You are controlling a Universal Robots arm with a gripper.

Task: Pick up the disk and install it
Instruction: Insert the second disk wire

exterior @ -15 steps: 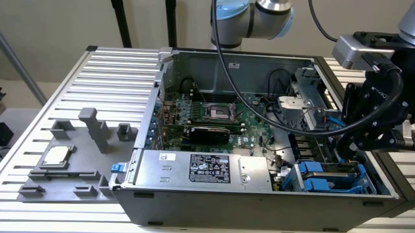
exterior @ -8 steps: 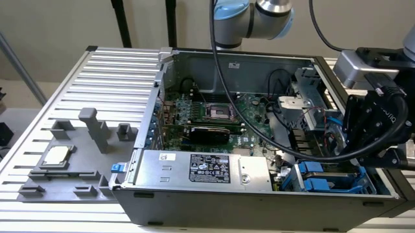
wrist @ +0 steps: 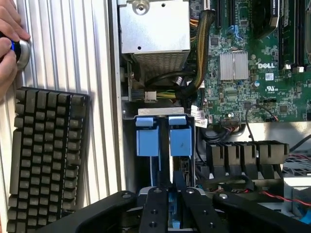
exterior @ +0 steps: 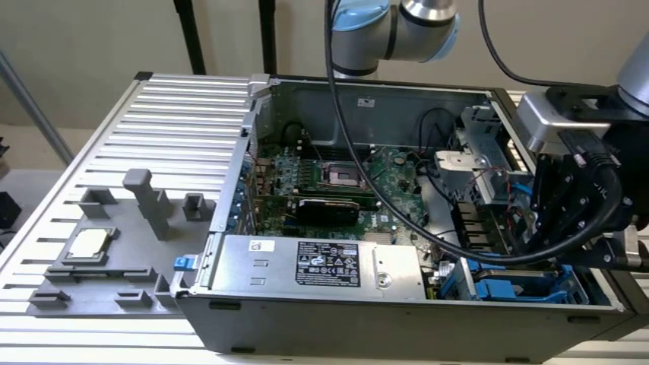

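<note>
The wrist view's edge cuts off the hand (wrist: 8, 46) and keyboard (wrist: 43, 160). The pincer (wrist: 170, 204) hides most of the disk (wrist: 171, 213).

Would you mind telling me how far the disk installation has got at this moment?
Done: the pickup looks complete, since the gripper is shut on a blue-railed part, apparently the disk.
In hand: it is held at the mouth of the drive bay, in line with two blue caddy tabs.
Left: seating the disk. It does not look fully pushed in, and whether it has latched is hidden.
</note>
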